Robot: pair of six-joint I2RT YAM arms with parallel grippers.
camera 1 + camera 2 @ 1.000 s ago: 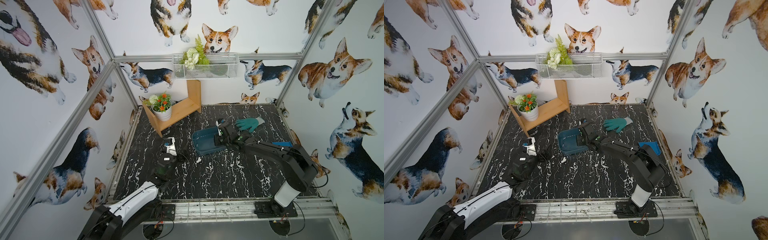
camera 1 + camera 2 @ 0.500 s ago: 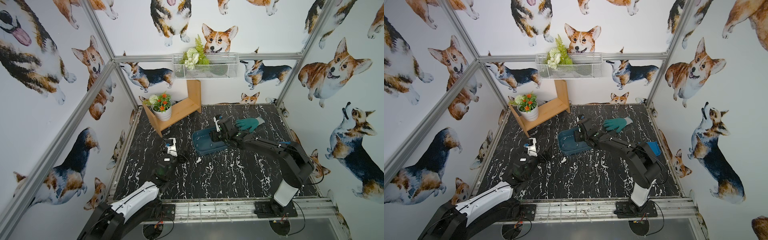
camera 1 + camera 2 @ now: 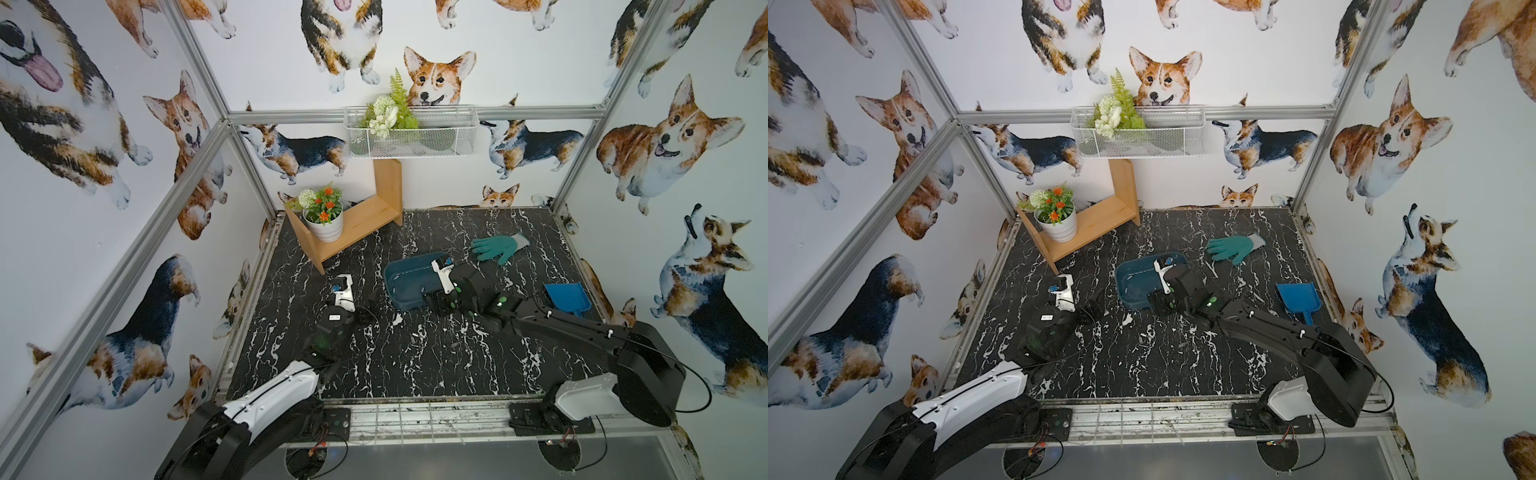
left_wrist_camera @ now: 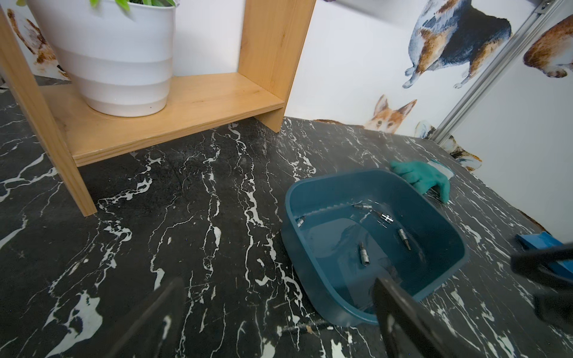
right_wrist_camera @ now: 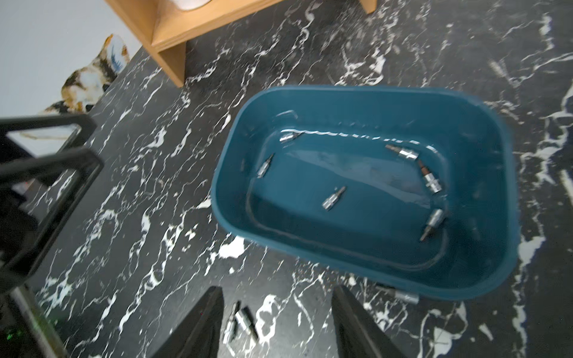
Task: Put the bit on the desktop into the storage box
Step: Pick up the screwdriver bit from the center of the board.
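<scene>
Black, white-veined table [image 3: 415, 374]: fills the floor of the cell, carries nearly everything else.
Light wooden shelf [image 3: 361, 220]: stands at the far left corner, bears a white pot [image 3: 324, 230] of flowers.
White wire basket [image 3: 436, 141]: hangs on the back rail above the shelf, holds greenery.
Dark teal storage box [image 5: 356, 102]: sits upright near the middle of the table, partly hidden under the right wrist in both top views.
Wide-spread left tool [image 4: 277, 280]: hovers low over the table just left of the storage box, grips nothing.
Released right tool [image 5: 278, 289]: hangs above the table just outside the near wall of the storage box, shows its fingers [image 5: 198, 328] apart, holds nothing.
Bright blue dustpan [image 3: 567, 297]: lies by the right edge, well apart from the storage box.
Green glove [image 3: 498, 247]: lies flat near the far right corner of the storage box.
Six bits [image 5: 333, 198]: lie scattered on the floor of the storage box, mostly along its walls.
Two more bits [image 5: 245, 320]: lie side by side on the table, seen between the right tool's fingers.
One last bit [image 5: 400, 294]: rests on the table against the outside of the near wall.
</scene>
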